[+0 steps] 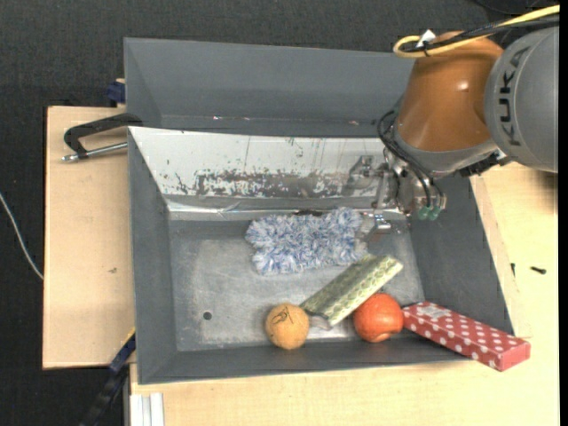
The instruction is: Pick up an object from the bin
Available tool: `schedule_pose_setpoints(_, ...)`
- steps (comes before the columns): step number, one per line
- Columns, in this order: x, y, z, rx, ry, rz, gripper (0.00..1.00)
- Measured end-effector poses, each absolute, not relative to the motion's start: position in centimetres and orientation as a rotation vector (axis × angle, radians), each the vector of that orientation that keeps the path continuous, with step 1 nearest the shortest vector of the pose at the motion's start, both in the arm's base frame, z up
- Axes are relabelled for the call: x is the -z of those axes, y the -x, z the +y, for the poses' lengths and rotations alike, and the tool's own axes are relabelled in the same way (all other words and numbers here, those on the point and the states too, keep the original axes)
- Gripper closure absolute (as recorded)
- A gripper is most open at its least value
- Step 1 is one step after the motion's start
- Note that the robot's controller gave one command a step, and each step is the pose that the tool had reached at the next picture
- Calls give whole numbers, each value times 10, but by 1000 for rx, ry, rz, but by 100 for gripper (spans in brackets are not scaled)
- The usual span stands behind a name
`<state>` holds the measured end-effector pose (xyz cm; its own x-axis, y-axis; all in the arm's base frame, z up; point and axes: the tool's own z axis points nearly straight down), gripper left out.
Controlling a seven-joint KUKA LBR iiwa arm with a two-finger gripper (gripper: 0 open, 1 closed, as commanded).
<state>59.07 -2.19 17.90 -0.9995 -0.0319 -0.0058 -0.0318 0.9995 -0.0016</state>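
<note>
Bare bin floor (200,278) at left, blue cloth (302,242) mid-bin, green bar (353,288), orange fruit (379,317) along front

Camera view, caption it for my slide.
KUKA arm above a blue-white fluffy cloth's right end; orange fruit, green bar, red dotted box by the bin's near wall.

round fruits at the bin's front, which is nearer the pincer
The orange-red one, beside the red dotted box; the tan one lies farther from the pincer.
</note>
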Motion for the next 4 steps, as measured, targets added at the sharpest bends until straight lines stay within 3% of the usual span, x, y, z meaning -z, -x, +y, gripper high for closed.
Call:
schedule_pose_setpoints(1, -131, -586, 2, -7, -16, 3138, 0)
schedule_pose_setpoints(2, -77, -600, -15, -2, -36, 3132, 100)
schedule_pose_setpoints(3, -77, -600, -15, -1, -36, 3132, 100)
schedule_pose_setpoints(4, -180, -594, 3, -2, -59, 3136, 100)
